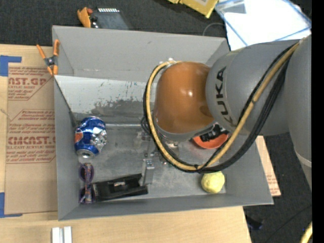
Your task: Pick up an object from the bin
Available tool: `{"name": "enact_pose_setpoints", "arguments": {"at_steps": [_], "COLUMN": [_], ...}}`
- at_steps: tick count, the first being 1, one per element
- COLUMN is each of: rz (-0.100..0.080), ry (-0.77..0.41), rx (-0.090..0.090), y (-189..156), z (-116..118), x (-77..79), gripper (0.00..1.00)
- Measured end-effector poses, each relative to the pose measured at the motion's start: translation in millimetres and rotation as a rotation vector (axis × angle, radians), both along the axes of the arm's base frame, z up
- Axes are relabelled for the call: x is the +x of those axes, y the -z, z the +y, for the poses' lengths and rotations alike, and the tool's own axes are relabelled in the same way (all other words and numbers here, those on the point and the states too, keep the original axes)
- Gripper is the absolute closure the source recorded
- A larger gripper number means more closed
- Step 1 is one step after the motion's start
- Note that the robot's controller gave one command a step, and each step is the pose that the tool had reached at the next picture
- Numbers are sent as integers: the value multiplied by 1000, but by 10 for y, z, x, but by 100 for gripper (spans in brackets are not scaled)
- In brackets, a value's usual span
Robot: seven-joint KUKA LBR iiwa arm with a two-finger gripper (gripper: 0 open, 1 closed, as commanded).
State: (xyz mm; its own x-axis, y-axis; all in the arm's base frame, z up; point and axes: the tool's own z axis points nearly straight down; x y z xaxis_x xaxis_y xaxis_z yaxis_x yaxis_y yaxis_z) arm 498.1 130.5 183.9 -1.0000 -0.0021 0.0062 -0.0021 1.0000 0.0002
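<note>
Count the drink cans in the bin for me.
1. The crushed blue can lies by the left wall of the bin. The arm covers the bin's middle, so another may be hidden under it.

We note even, fairly bright light falling from above. The orange cover (183, 97) on the wrist carries a soft white highlight near its middle. The grey arm (263, 85) shows a broad pale sheen along its upper side. Beneath the arm the floor of the bin (101, 49) lies in soft shadow, while its back wall is evenly lit. The crushed blue can (90, 135) glints with small white spots.
</note>
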Motion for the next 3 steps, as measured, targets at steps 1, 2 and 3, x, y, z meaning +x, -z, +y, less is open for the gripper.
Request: {"name": "enact_pose_setpoints", "arguments": {"at_steps": [1,2,3], "rz": [-6,-8,-10], "ry": [2,-183,-312], "rx": [1,1,2], "y": [-30,625,579], "z": [-6,51,165], "x": [18,-85,-153], "gripper": [0,0,0]}}
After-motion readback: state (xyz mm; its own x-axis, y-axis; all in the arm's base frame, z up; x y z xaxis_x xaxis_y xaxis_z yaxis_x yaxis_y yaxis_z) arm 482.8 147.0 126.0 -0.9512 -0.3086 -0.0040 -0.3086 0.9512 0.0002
